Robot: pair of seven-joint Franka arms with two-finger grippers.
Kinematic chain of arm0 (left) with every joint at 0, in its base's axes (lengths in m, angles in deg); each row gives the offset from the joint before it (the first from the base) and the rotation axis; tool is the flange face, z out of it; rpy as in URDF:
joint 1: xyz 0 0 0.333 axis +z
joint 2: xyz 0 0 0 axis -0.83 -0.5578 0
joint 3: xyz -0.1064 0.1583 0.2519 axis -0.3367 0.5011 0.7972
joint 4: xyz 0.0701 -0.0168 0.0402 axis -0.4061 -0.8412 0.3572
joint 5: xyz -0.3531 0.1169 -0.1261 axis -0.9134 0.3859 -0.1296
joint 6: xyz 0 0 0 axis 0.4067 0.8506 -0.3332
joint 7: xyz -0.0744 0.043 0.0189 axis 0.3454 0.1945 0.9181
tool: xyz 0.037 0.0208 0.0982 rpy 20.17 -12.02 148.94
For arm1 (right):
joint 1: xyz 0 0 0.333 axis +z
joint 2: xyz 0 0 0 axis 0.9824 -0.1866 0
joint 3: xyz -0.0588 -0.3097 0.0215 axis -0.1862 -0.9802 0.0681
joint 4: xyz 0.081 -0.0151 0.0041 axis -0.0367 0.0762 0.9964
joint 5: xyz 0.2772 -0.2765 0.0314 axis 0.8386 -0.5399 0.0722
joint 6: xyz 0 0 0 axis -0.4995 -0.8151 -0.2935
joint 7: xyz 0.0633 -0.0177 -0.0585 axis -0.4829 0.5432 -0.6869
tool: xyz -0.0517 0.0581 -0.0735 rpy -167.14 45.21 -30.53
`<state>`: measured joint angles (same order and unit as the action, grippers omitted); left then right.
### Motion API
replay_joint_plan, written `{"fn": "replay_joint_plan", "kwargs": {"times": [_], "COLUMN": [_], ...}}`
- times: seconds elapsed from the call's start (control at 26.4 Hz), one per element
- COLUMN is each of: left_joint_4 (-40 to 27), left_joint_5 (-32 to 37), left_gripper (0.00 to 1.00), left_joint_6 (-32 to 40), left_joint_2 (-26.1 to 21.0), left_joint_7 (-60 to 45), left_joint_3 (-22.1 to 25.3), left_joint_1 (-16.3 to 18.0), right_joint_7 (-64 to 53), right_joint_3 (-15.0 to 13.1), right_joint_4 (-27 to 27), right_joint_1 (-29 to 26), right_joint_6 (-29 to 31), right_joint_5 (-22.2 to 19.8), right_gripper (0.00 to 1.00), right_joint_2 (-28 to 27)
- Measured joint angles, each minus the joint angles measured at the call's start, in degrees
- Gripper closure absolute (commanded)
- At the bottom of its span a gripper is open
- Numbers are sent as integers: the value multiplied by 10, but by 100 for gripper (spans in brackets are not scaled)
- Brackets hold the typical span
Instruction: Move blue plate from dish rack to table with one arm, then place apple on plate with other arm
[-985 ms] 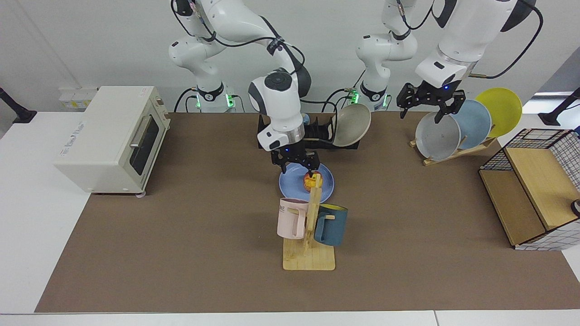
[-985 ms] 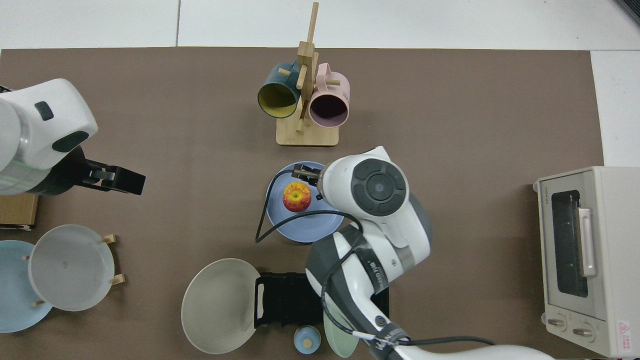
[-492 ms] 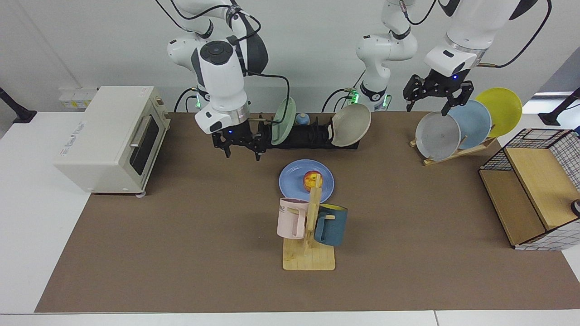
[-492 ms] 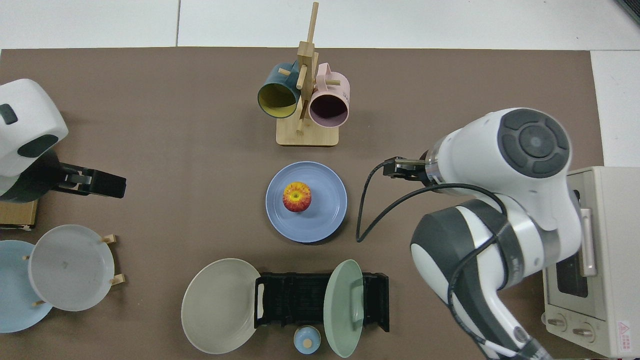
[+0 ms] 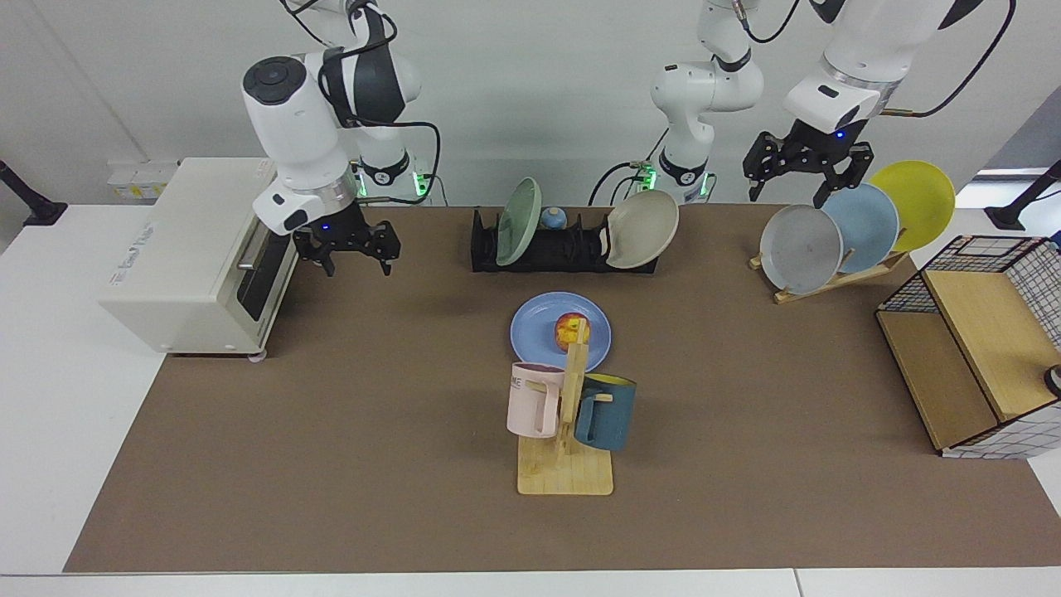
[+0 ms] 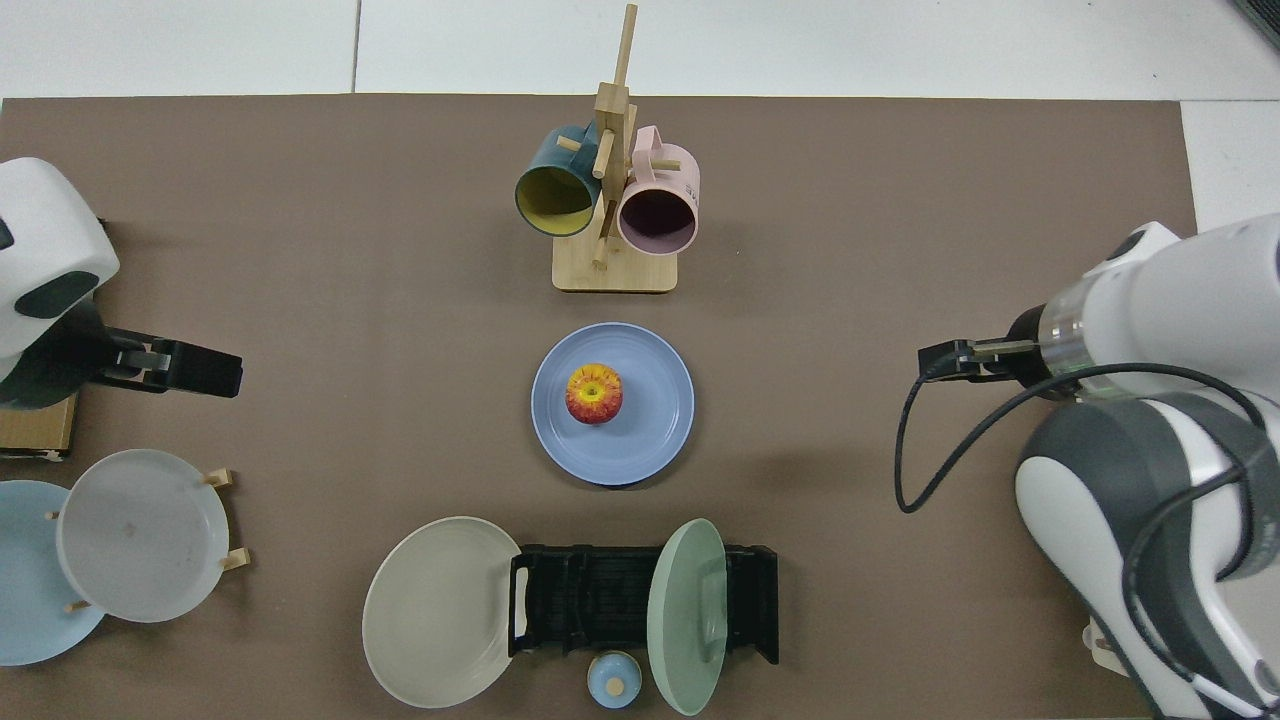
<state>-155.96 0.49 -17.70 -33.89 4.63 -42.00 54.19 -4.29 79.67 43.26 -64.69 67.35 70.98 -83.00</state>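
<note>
Apple point(image 5: 568, 331) resting on the blue plate point(image 5: 539, 325), plate flat on the table point(image 5: 331, 431) just in front of the dish rack point(image 5: 572, 249); right gripper point(image 5: 346, 253) up beside the toaster oven point(image 5: 199, 249) — fingers spread, nothing between them, plate well off to its side; left gripper point(image 5: 798, 177) hanging above the wooden plate rack point(image 5: 829, 278) — fingers apart, empty.

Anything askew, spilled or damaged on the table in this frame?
Nothing stands out. The apple sits upright on the blue plate, flat on the table. The dish rack holds its plates propped. The right gripper hangs open by the toaster oven, the left gripper open above the wooden rack.
</note>
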Motion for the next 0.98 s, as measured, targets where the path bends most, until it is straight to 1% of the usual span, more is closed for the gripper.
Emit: {"fn": "replay_joint_plan", "kwargs": {"times": [0.11,0.27,0.42,0.57,0.72,0.98], "left_joint_4": [0,0,0,0,0,0], "left_joint_5": [0,0,0,0,0,0], "left_gripper": [0,0,0,0,0,0], "left_joint_6": [0,0,0,0,0,0], "left_joint_2": [0,1,1,1,1,1], "left_joint_7": [0,0,0,0,0,0], "left_joint_3": [0,0,0,1,1,1], "left_joint_1": [0,0,0,0,0,0], "right_joint_7": [-41,-96,-133,-136,-136,-136], "right_joint_3": [0,0,0,0,1,1], "right_joint_4": [2,1,-12,-34,-49,-51], "right_joint_1": [-24,-54,-75,-79,-80,-89], "right_joint_6": [-14,-17,-35,-58,-83,-88], "right_joint_5": [0,0,-4,-19,-21,-21], "right_gripper": [0,0,0,0,0,0], "right_joint_2": [11,24,31,31,30,29]}}
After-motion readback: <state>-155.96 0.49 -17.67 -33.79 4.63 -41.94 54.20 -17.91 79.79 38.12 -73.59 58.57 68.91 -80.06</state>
